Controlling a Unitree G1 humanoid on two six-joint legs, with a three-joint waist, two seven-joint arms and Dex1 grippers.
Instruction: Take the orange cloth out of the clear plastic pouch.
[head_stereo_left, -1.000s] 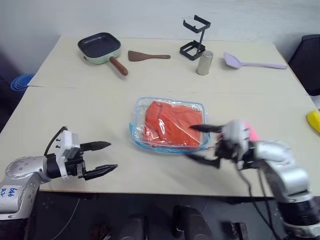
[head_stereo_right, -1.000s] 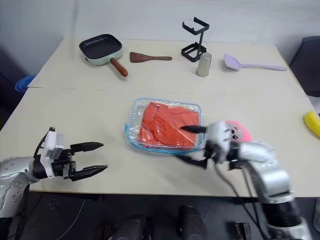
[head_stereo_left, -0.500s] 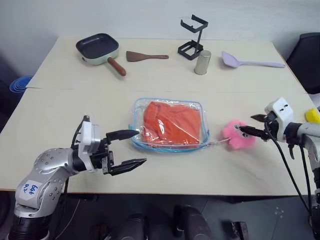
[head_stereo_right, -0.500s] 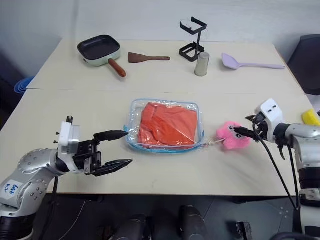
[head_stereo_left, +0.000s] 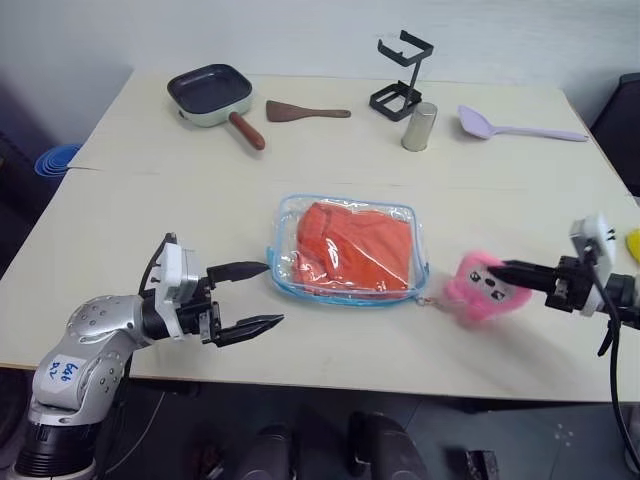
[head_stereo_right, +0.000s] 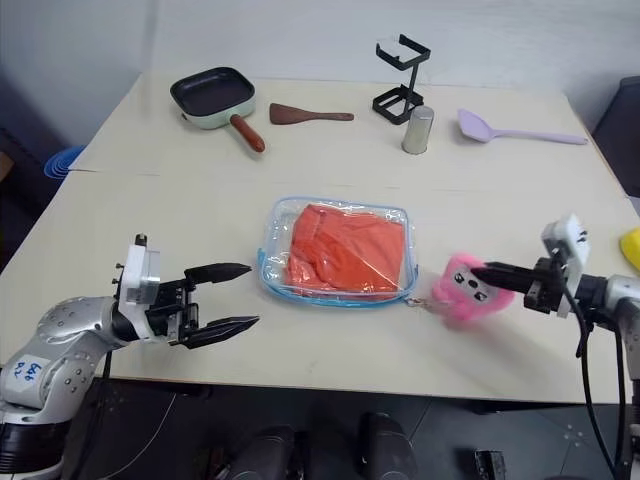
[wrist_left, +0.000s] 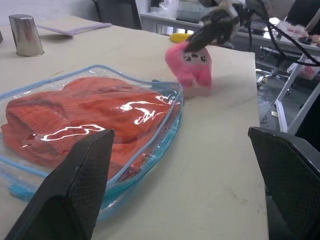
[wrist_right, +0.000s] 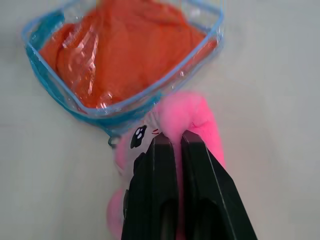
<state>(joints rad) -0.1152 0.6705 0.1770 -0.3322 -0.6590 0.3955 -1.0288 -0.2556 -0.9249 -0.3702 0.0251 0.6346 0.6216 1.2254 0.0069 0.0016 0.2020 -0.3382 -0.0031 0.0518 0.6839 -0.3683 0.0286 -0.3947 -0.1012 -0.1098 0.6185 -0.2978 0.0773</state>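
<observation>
Since half second ago, my right gripper (head_stereo_right: 478, 272) pinched closed on pink plush toy (head_stereo_right: 463, 290); toy now tilted, linked to pouch corner by small chain. My left gripper (head_stereo_left: 252, 296) hovers wide open, holding nothing, just beside clear plastic pouch (head_stereo_left: 347, 250) at its left edge. Orange cloth (head_stereo_left: 355, 246) lies inside pouch, mid-table (head_stereo_left: 150, 200).

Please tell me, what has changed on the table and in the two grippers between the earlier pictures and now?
The right gripper swung out to the right, away from the clear plastic pouch, and its jaws closed on the pink plush toy attached to the pouch. The left gripper came nearer the pouch, jaws open. The orange cloth stays inside; the pan and spatula kept their places.
</observation>
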